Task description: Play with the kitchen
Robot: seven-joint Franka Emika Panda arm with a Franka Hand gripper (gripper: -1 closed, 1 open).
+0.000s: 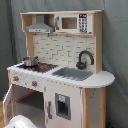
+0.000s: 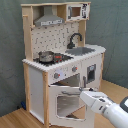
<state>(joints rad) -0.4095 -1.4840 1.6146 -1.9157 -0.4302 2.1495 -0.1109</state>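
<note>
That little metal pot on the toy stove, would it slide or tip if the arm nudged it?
The pot looks small, shiny and probably light, so a nudge would likely slide it across the smooth stovetop rather than tip it, since it sits low and wide. It stands near the counter's front edge in the second exterior view, so a hard push might knock it off.

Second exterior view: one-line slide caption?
Robot arm reaching at the open oven door of a toy kitchen, small pot on the stovetop.
</note>
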